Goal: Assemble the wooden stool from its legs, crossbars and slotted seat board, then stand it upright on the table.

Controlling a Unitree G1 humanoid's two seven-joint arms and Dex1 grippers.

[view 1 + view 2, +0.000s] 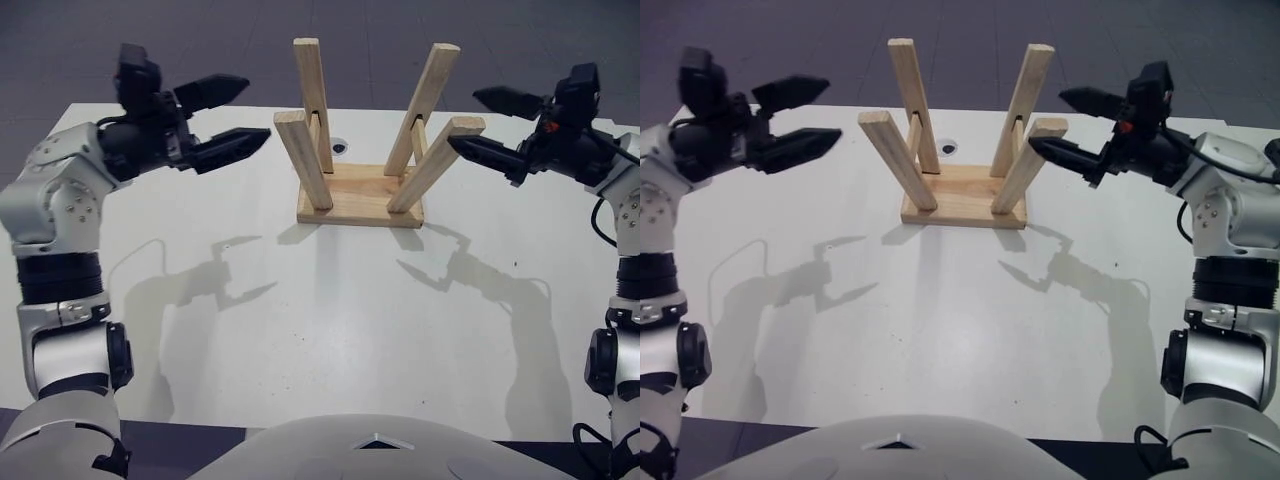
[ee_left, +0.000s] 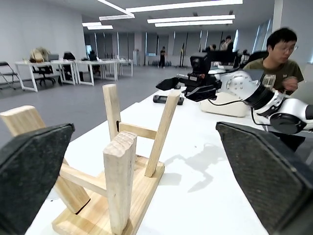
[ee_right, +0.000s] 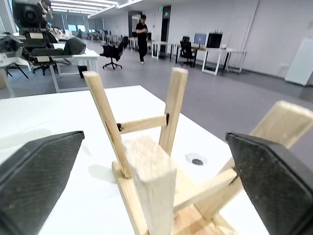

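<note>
We see the stool [image 1: 360,200] upside down on the table [image 1: 300,330], legs [image 1: 310,80] up, between our two grippers. Our left gripper [image 1: 256,112] hangs apart from it, fingers spread and holding nothing. Our right gripper [image 1: 463,120], fingers spread too, has its lower fingertip just beside the closest leg [image 1: 435,165].

We see the stool [image 1: 352,170] in pale blond wood w/ faint grain; same tone on legs [image 1: 303,158], crossbars [image 3: 142,124] & seat board [image 1: 360,200], end cuts a touch lighter. The table [image 1: 320,330] under the stool is plain white, no pattern. Just behind the stool is a small grommet [image 1: 340,147]: grey ring, dark centre. The left gripper [image 1: 257,110], left of the stool, is matte black. The right gripper [image 1: 463,120], right of the stool, is black too, w/ a small red-orange spot [image 1: 1124,126]. The floor [image 1: 200,40] beyond the stool is dark grey.
</note>
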